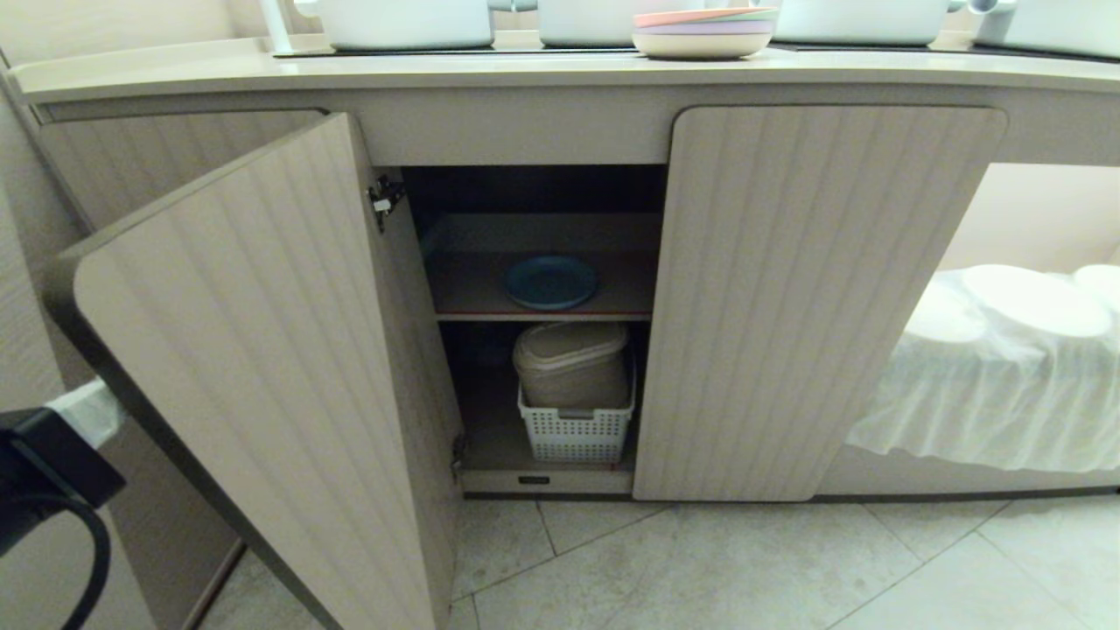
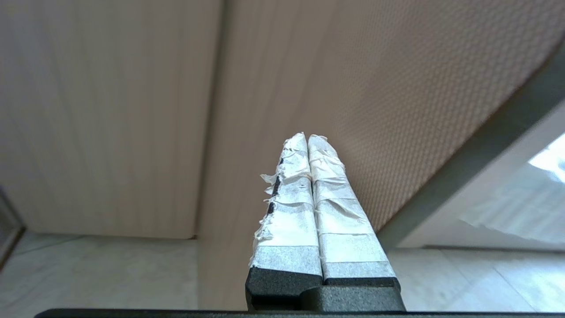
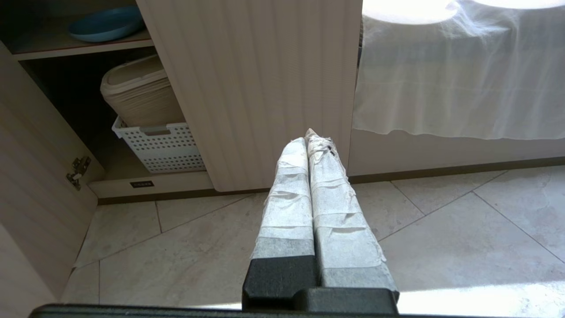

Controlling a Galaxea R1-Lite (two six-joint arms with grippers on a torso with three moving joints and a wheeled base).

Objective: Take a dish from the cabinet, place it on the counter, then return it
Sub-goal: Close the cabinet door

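Nearest the head camera, at lower left: left gripper (image 1: 83, 411), taped fingers (image 2: 304, 194) pressed together and empty, tucked behind the swung-open left door (image 1: 262, 367) of the cabinet (image 1: 525, 140), close to its back face. Right gripper (image 3: 311, 137) low over the tiled floor (image 3: 441, 229), fingers likewise closed on nothing, pointing toward the foot of the closed right door (image 1: 805, 297); out of the head view.

Between the two doors, on the inner shelf (image 1: 542, 313) with its beige front edge — the dish (image 1: 550, 282), round and blue, flat and alone, roughly centred in the opening. Below the shelf, a white perforated basket (image 1: 576, 433) with a beige lidded container (image 1: 570, 360) sitting in it.

Above, the counter (image 1: 525, 74), cream with a rounded front edge — a pink-topped stack of pastel plates (image 1: 704, 31) near that edge, white pots (image 1: 402, 22) behind on a black panel. Right of the cabinet, a white cloth (image 1: 989, 385) draped over rounded shapes.
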